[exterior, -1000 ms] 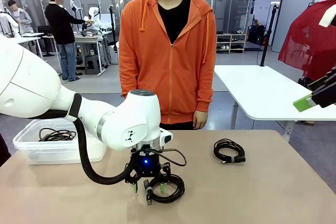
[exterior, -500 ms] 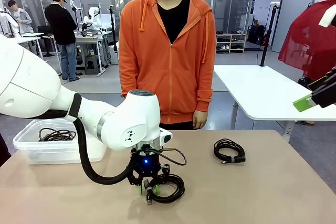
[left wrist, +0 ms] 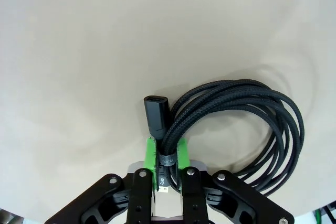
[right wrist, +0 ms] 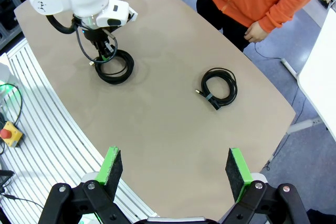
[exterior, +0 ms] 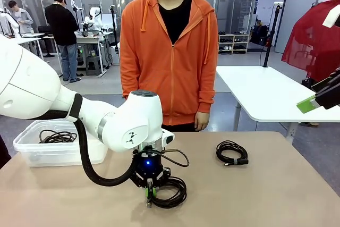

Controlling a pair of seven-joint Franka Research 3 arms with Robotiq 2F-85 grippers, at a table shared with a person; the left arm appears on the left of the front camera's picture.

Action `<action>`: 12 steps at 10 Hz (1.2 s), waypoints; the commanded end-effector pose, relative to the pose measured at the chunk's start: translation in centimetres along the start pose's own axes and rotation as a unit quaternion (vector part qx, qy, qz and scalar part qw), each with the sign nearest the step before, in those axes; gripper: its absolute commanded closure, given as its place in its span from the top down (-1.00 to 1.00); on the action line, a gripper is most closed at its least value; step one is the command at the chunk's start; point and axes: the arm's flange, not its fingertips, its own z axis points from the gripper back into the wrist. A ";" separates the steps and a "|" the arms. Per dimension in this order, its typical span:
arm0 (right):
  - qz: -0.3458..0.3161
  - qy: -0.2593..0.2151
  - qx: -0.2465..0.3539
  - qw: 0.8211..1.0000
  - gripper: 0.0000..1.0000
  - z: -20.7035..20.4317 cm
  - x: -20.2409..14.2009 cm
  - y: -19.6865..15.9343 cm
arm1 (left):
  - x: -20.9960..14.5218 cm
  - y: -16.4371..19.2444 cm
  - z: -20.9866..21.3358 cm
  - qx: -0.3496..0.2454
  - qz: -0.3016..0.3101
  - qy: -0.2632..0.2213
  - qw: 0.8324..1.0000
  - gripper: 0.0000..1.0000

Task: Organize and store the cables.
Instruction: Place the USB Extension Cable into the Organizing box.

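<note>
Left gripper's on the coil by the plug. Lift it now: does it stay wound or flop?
Probably stays wound: a band binds the strands right where the left gripper pinches the coil. The far loop will likely sag, since the thin braided cord looks limp. Seems light; the plug may dangle loose.

The table (exterior: 265,195) is bare along the bottom left and bottom right of the front view, so there is room to pass there. The big white left arm (exterior: 127,126) and the near cable (exterior: 182,191) under it fill the middle, the far cable (exterior: 234,160) lies right of center, and a clear box (exterior: 48,155) sits at the left.
</note>
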 end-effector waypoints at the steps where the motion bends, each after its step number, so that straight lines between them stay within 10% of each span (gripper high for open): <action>1: -0.003 0.006 -0.003 1.000 1.00 0.1 -0.3 0.0 | -0.7 0.2 0.1 0.004 0.006 -0.022 1.000 -1.00; 8: -0.003 0.006 -0.003 1.000 1.00 0.1 -0.3 0.0 | -5.7 0.4 13.5 0.035 -0.056 -0.099 0.993 -0.88; 12: -0.003 0.006 -0.003 1.000 1.00 0.1 -0.3 0.0 | -4.2 -0.2 14.6 0.033 -0.082 -0.119 0.989 -0.88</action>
